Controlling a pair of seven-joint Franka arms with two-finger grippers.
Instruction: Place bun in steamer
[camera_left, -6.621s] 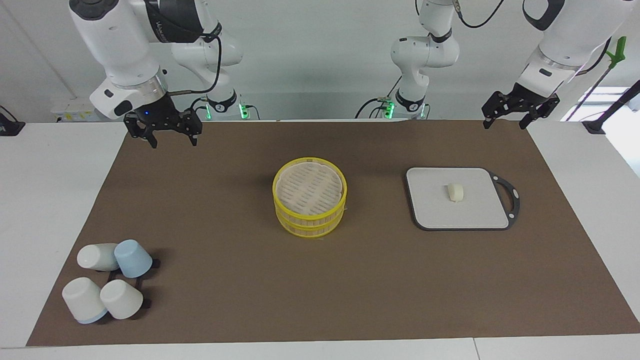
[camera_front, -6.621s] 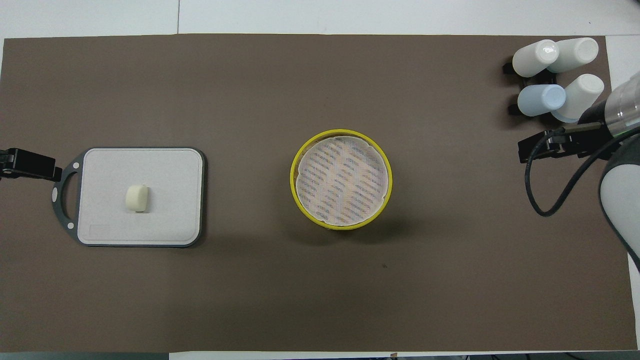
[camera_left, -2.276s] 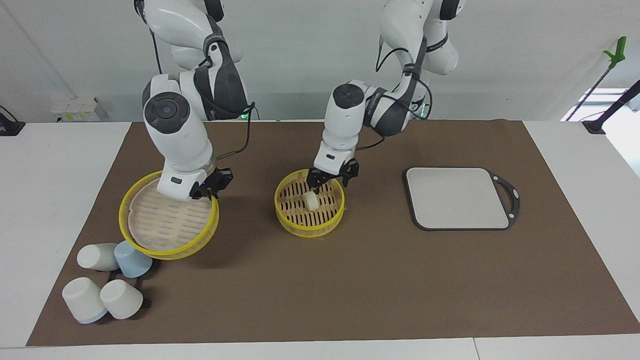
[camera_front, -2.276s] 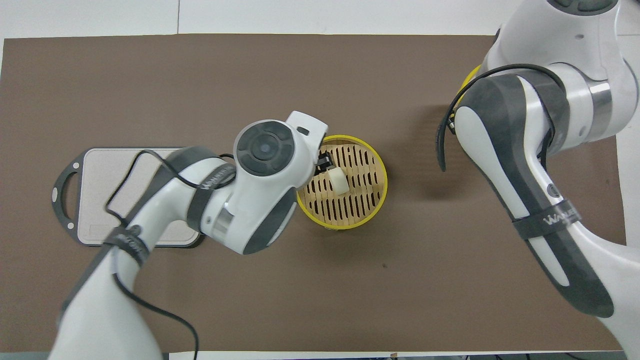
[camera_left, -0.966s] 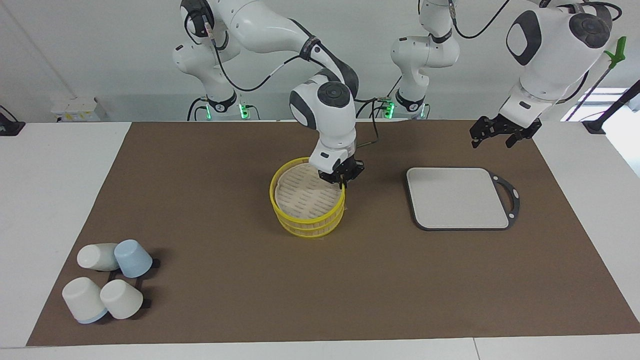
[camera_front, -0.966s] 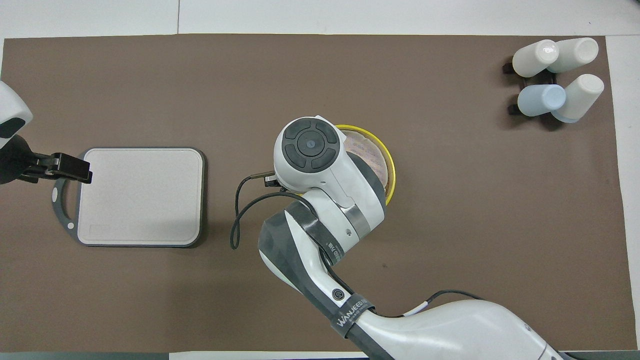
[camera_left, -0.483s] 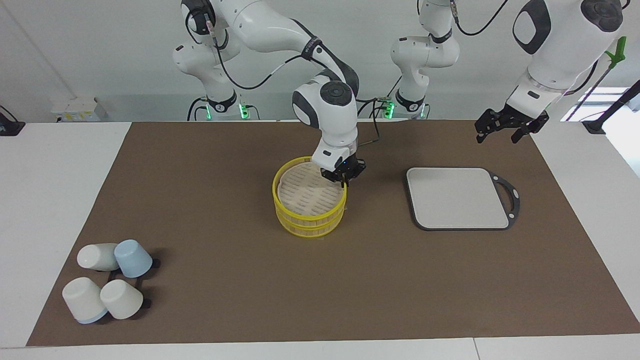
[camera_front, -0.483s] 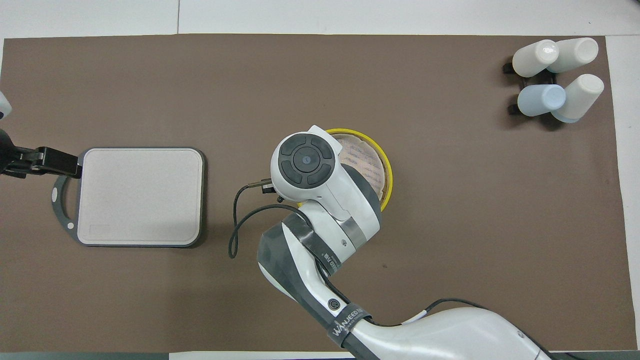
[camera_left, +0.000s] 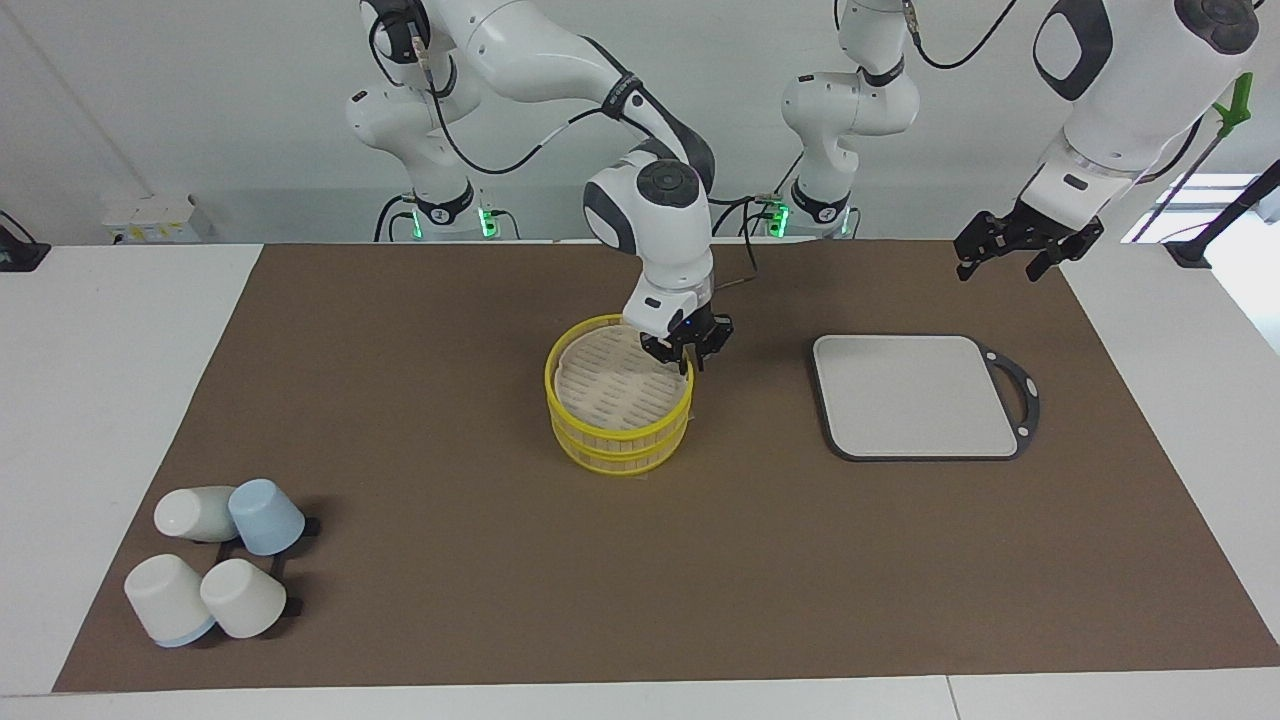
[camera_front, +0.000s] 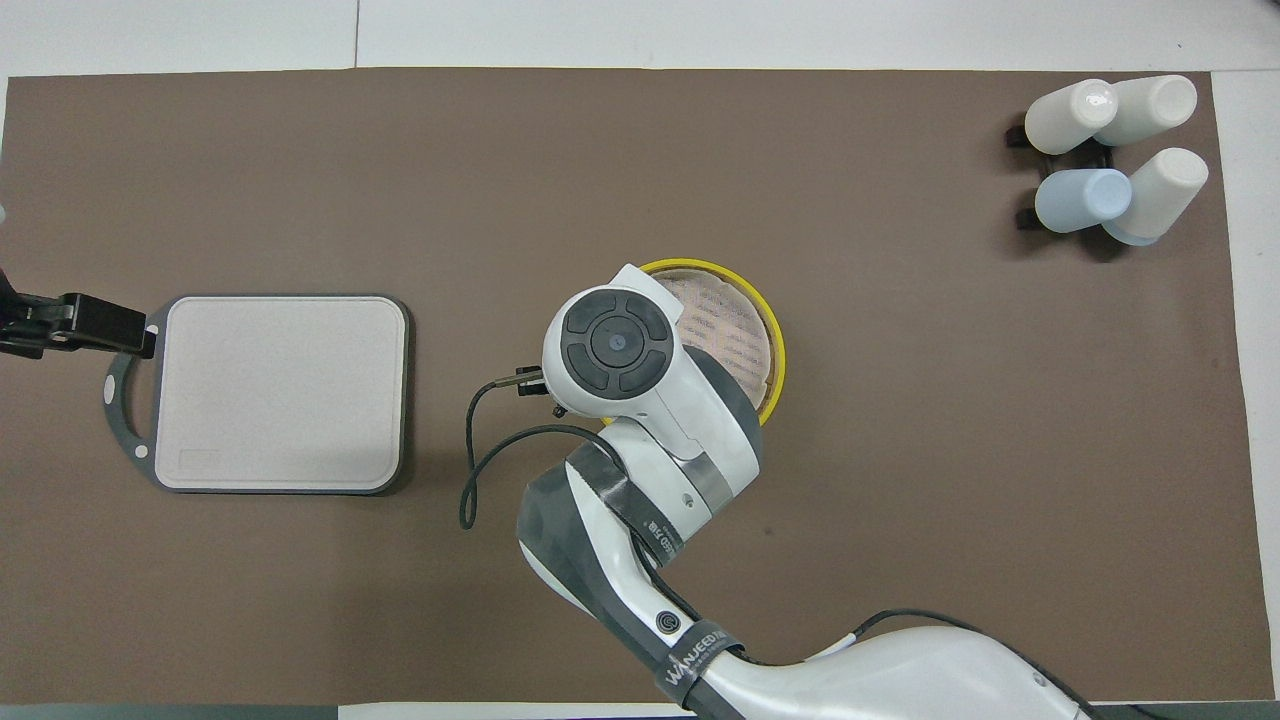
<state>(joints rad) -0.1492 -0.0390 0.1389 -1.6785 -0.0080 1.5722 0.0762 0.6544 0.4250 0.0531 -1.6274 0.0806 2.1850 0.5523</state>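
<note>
Fig.: two-tier yellow steamer (camera_left: 620, 396) at mid-table, slatted top tier seated on the lower one. Right gripper (camera_left: 687, 345) sits at the rim of the top tier, on the edge toward the left arm's end; fingers look slightly parted and just clear of the rim, but at this range release vs. light contact can't be told w/ certainty. In the overhead view the right arm's wrist covers that edge, so only part of the steamer (camera_front: 762, 330) shows. Bun: not visible in either view; the grey board (camera_left: 915, 395) toward the left arm's end lies bare, so the bun is presumably inside the closed steamer (judgement, not seen). Left gripper (camera_left: 1028, 240) hangs open, holding nothing, over the handle end of the board; this arm waits. Four cups (camera_left: 215, 562) stand toward the right arm's end, close together.

Step in hand, est.: letting go of the top tier and clearing off. To do well: open fully before lifting, rise straight up so a finger doesn't catch the rim and skew the tier, then swing away.
</note>
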